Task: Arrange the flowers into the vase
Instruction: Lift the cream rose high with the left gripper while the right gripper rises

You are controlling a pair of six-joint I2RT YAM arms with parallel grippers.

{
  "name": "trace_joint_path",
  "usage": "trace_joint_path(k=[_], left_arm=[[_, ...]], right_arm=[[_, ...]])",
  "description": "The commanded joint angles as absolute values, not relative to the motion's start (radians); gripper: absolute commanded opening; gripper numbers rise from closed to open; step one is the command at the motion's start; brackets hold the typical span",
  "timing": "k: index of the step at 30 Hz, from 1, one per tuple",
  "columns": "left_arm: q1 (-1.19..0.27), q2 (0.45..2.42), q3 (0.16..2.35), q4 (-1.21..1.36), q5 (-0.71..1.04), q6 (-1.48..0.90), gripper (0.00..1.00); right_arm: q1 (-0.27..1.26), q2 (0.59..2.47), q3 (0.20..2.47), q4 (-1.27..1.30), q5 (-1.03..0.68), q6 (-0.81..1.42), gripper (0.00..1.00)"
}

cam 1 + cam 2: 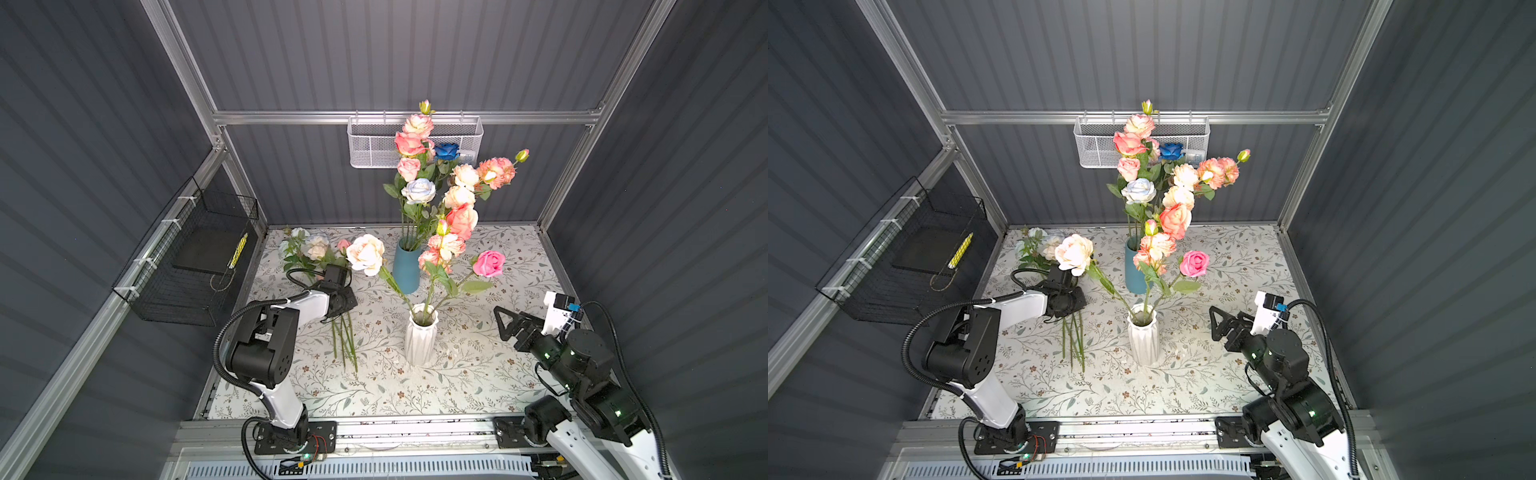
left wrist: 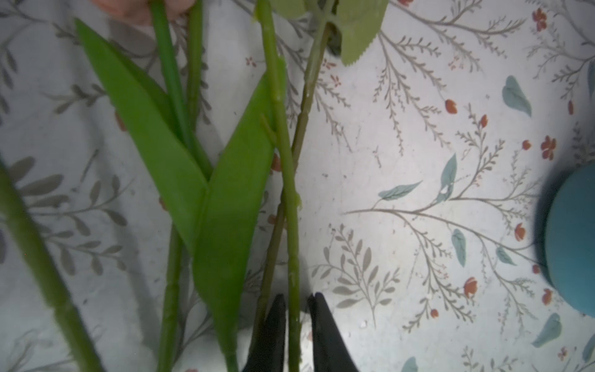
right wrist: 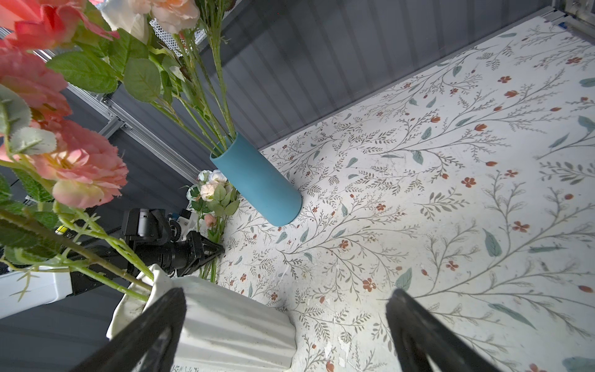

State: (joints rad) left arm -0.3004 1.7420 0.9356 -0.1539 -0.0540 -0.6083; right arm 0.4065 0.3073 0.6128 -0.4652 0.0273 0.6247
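Observation:
Several loose flowers (image 1: pixel 316 247) lie at the back left of the table, their stems (image 1: pixel 345 340) pointing to the front. My left gripper (image 1: pixel 345 307) is down on these stems. In the left wrist view its fingertips (image 2: pixel 296 298) are closing on one green stem (image 2: pixel 291 225). A white ribbed vase (image 1: pixel 420 340) at the centre holds a cream bloom (image 1: pixel 365 253), a pink rose (image 1: pixel 489 263) and a peach one. Behind it a blue vase (image 1: pixel 405 268) holds several tall flowers (image 1: pixel 419 191). My right gripper (image 1: pixel 500 324) hangs open and empty, right of the white vase (image 3: pixel 225 315).
A white mesh basket (image 1: pixel 374 145) hangs on the back wall behind the tall blooms. A black wire basket (image 1: pixel 195 266) is fixed to the left wall. The blue vase (image 2: pixel 573 241) stands close to my left gripper. The table carries a floral-print cloth (image 1: pixel 478 374).

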Motion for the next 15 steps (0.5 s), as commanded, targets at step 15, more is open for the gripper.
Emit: trace_joint_path(k=[15], left_arm=[[-0.307, 1.108, 0.882, -0.039, -0.084, -0.542, 0.00]], right_arm=[[0.405, 0.346, 0.642, -0.417, -0.025, 0.628, 0.99]])
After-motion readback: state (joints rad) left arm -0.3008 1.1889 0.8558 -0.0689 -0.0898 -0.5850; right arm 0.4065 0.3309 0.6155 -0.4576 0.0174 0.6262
